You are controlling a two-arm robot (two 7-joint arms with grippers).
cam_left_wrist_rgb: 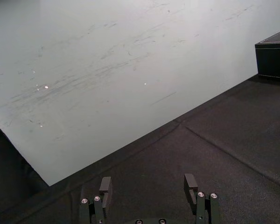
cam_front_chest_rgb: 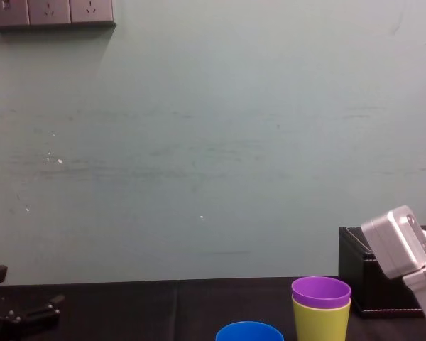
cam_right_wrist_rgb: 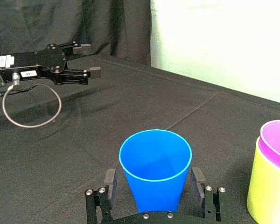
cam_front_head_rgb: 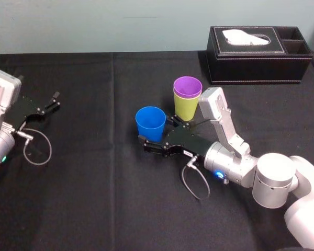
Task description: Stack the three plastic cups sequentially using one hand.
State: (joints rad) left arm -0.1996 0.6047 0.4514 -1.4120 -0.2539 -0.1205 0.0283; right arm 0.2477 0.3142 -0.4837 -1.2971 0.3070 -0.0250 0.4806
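Two cups already nest, purple cup (cam_front_head_rgb: 187, 86) inside yellow-green cup (cam_front_head_rgb: 184, 108). At their eight o'clock the right gripper (cam_right_wrist_rgb: 153, 176) stands spread around the blue cup (cam_front_head_rgb: 150, 123); we judge it must next pinch and lift. Left gripper (cam_front_head_rgb: 55, 101) idles spread, nine o'clock.

It looks like a lab bench. A black-clothed table (cam_front_head_rgb: 94, 198) meets a bare pale wall (cam_front_chest_rgb: 199, 142) carrying power sockets (cam_front_chest_rgb: 50, 12).
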